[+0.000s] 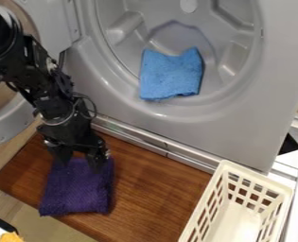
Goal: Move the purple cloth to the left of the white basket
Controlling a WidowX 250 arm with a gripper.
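Black two-finger gripper (80, 155) at the folded purple cloth (78, 191).
Its fingers stand apart at the cloth's far edge; the cloth lies on the near left of the brown wooden board (148, 196), left of the white plastic lattice basket (222, 174), while a square blue cloth (170, 74) sits in the grey drum (122, 35) beyond.
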